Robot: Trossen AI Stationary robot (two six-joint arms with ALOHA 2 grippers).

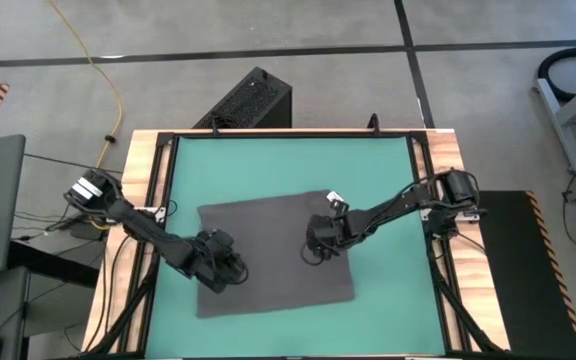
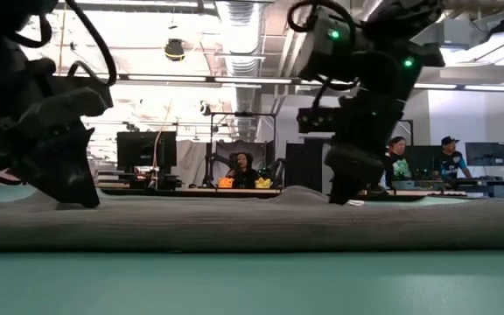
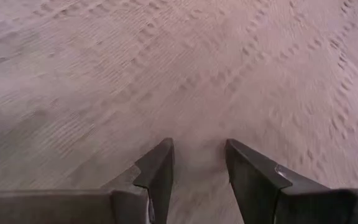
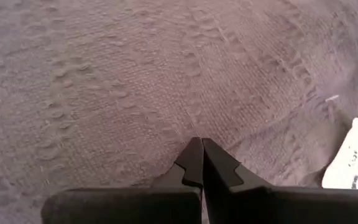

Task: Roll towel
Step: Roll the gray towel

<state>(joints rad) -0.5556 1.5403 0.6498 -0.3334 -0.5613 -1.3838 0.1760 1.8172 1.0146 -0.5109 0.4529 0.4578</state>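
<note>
The dark grey towel (image 1: 273,255) lies spread flat on the green mat (image 1: 288,165), its small white tag (image 1: 334,198) at the far right corner. My left gripper (image 1: 233,272) slants down over the towel's left part, fingers open (image 3: 197,149) with only cloth between them. My right gripper (image 1: 315,250) slants down over the towel's right part, fingers shut (image 4: 197,142), with the tag (image 4: 355,155) off to one side. In the low view both grippers (image 2: 81,199) (image 2: 339,197) reach down to the towel's top outline (image 2: 252,210). My left gripper has its open fingertips (image 3: 166,149) right at the towel's surface, slanting down from the table's left. Whether they touch the cloth, I cannot tell. My right gripper has its shut fingertips (image 4: 194,146) right at the cloth, slanting down from the right. I cannot tell whether they touch it.
Bare green mat surrounds the towel inside the table's wooden frame (image 1: 148,200). A black box (image 1: 253,100) stands on the floor beyond the far edge. People sit at desks (image 2: 418,166) in the room behind.
</note>
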